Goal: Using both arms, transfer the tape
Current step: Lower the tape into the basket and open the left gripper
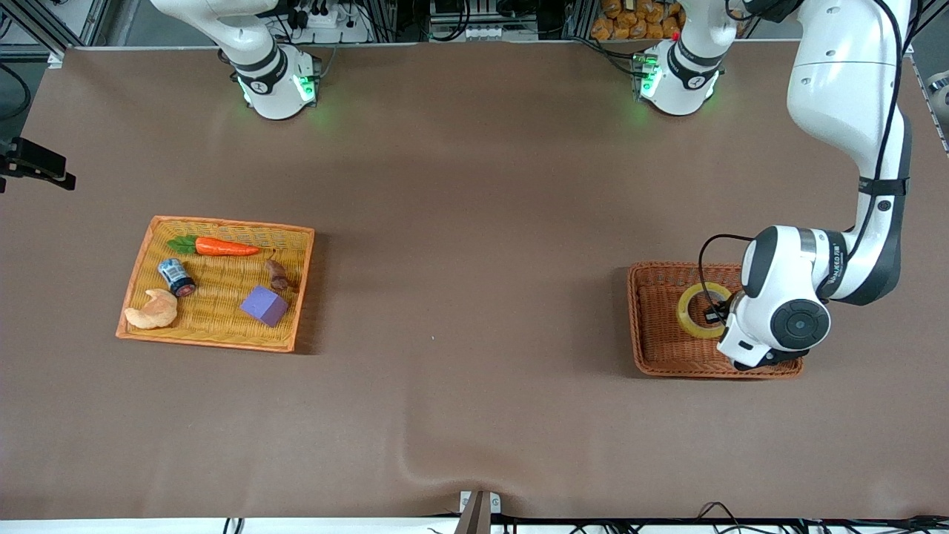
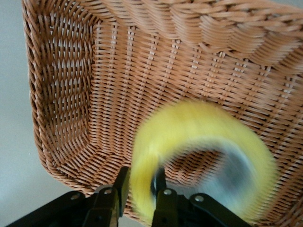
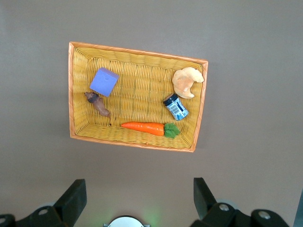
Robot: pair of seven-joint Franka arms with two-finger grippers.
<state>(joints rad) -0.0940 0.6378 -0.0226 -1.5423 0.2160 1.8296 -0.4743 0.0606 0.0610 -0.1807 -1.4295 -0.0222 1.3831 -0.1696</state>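
The tape [image 1: 699, 309] sits in the brown basket [image 1: 652, 326] at the left arm's end of the table. The left gripper [image 2: 141, 195] is opening at the ring's wall, one finger inside the hole and one outside, a position that suits lifting it out for a handover. The right gripper [image 3: 137, 198] waits wide open, high above the yellow tray [image 3: 72, 94] of toy food, probably the tape's destination.

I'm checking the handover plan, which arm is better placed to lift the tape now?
Left: its gripper is opening around the tape in the brown basket. The right gripper hangs open over the yellow basket.
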